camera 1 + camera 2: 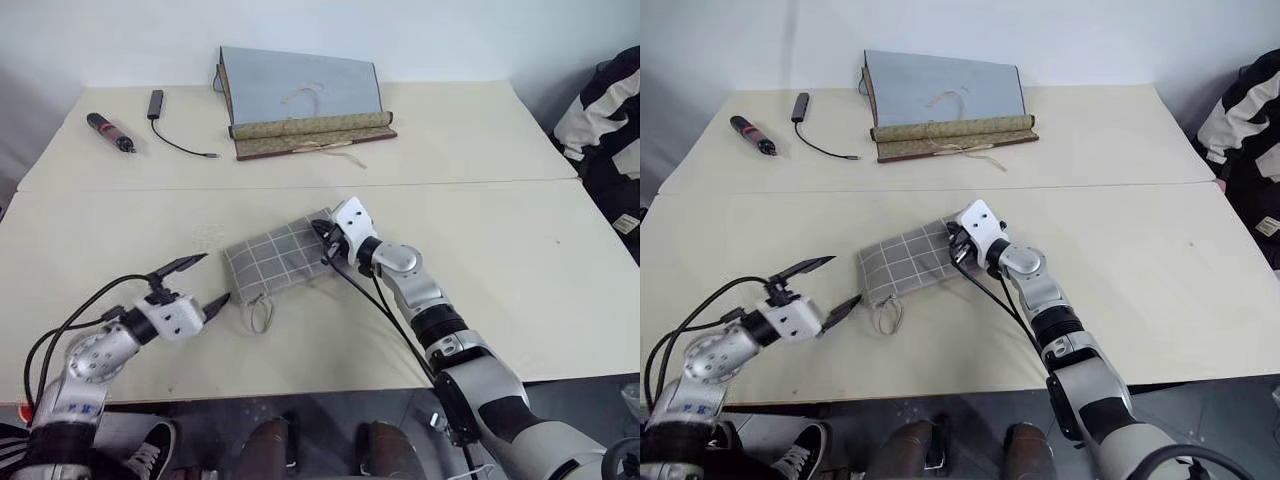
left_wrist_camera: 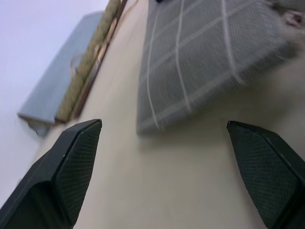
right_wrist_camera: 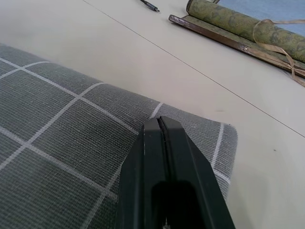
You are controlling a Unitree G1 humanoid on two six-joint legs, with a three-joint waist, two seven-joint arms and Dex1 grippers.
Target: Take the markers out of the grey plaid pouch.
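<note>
The grey plaid pouch (image 1: 278, 262) lies flat near the middle of the table, its loop strap (image 1: 260, 312) trailing toward the front edge. My right gripper (image 1: 322, 240) is shut, its fingers pressed together at the pouch's right end, low over the fabric (image 3: 62, 157). I cannot tell whether they pinch any of it. Just left of the pouch my left gripper (image 1: 216, 278) hangs open, pointing at the pouch's left end (image 2: 200, 57) with a gap between. The markers are hidden.
A grey-blue scroll mat (image 1: 300, 95) with an olive rolled edge lies at the back. At the back left are a black pen-like tool with red bands (image 1: 110, 132) and a small black device with a cable (image 1: 156, 103). A person's striped sleeve (image 1: 600, 110) is at the right.
</note>
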